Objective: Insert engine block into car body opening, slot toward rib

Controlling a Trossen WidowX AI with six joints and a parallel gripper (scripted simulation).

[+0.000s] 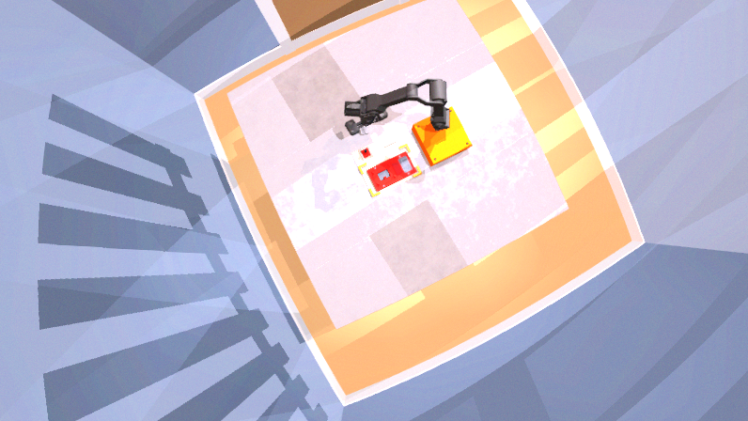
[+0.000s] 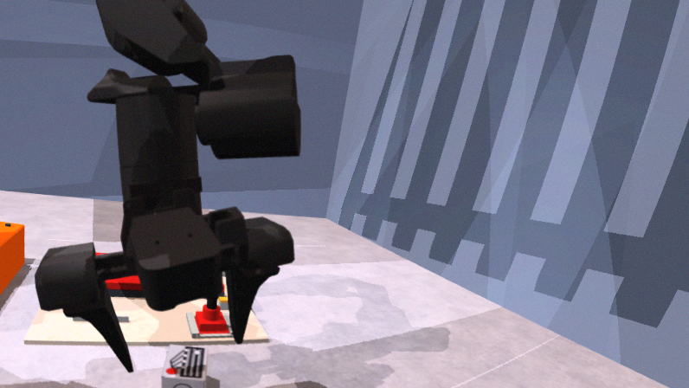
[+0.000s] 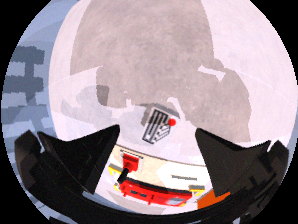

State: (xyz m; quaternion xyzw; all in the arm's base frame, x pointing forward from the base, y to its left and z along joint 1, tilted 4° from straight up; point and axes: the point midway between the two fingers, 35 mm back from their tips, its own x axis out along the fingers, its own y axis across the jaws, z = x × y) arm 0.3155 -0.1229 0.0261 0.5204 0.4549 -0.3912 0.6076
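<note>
The engine block (image 2: 185,362) (image 3: 156,126) is a small grey box with black stripes and a red dot on top. It stands on the table in front of the cream board (image 2: 158,333). In the top view I cannot make it out beside the arm. My gripper (image 2: 183,355) (image 3: 158,128) is open and empty, pointing down. Its fingers stand wide on either side of the block in the wrist view; whether they touch it I cannot tell. The red car body (image 1: 393,171) (image 3: 155,194) lies on the board, with two grey areas in its top. The rib cannot be made out.
A red pedestal (image 1: 365,152) (image 2: 210,325) (image 3: 130,163) with a black post stands on the board, between the block and the car body. Yellow corner brackets (image 1: 373,192) surround the car body. An orange-yellow box (image 1: 451,144) (image 2: 9,255) stands beside the board, under the arm's base.
</note>
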